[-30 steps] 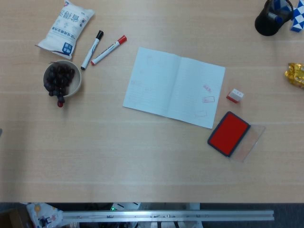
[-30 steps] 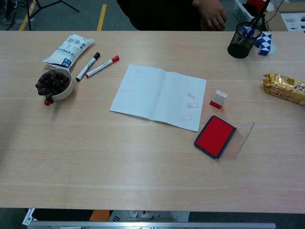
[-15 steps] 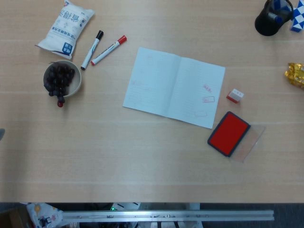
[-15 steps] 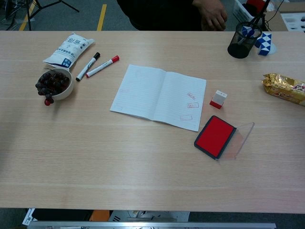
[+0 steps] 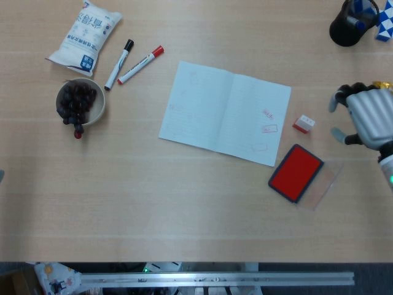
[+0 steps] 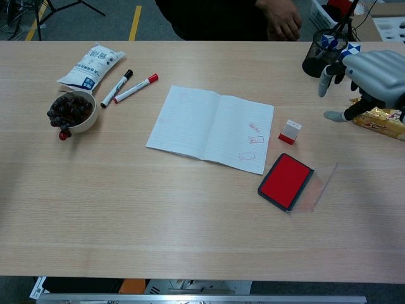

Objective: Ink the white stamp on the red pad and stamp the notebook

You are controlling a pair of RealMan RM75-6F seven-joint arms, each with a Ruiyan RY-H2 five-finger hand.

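The small white stamp (image 5: 303, 123) (image 6: 289, 131) with a red base stands on the table just right of the open notebook (image 5: 224, 112) (image 6: 210, 128). The notebook's right page carries a few faint red stamp marks. The red ink pad (image 5: 296, 173) (image 6: 285, 181) lies open below the stamp, its clear lid (image 5: 322, 185) folded out to the right. My right hand (image 5: 365, 120) (image 6: 366, 77) hovers at the right edge, open with fingers spread, to the right of the stamp and apart from it. My left hand is not visible.
A bowl of dark grapes (image 5: 79, 102), two markers (image 5: 134, 61) and a white packet (image 5: 86, 34) lie at the far left. A black pen cup (image 6: 319, 56) stands at the back right, and a gold snack wrapper (image 6: 380, 120) lies under my right hand. A person's hand (image 6: 281, 22) rests beyond the far edge.
My right hand has come into view from the right edge, above the gold wrapper. Nothing on the table has moved.
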